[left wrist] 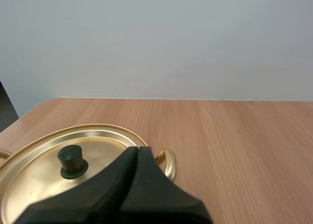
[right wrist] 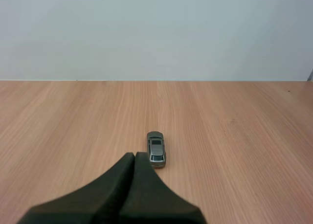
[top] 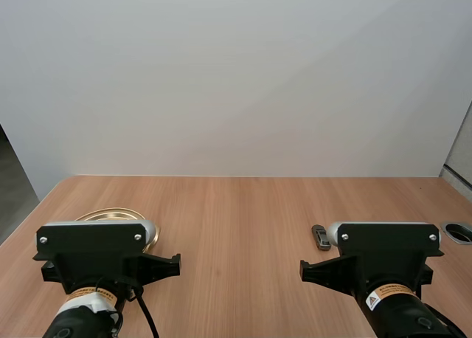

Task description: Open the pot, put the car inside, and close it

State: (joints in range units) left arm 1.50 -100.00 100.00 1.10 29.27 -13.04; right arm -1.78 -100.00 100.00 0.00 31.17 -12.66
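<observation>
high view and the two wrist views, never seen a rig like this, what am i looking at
This is a robot with two arms at a wooden table. The high view looks down from behind both arms. Each wrist view comes from a camera riding on one arm, so the dark wedge up close is that arm's own gripper. The left gripper is shut and empty, near a golden pot with its lid and black knob on. The right gripper is shut and empty too; a small grey toy car lies on the table just ahead of it.
</observation>
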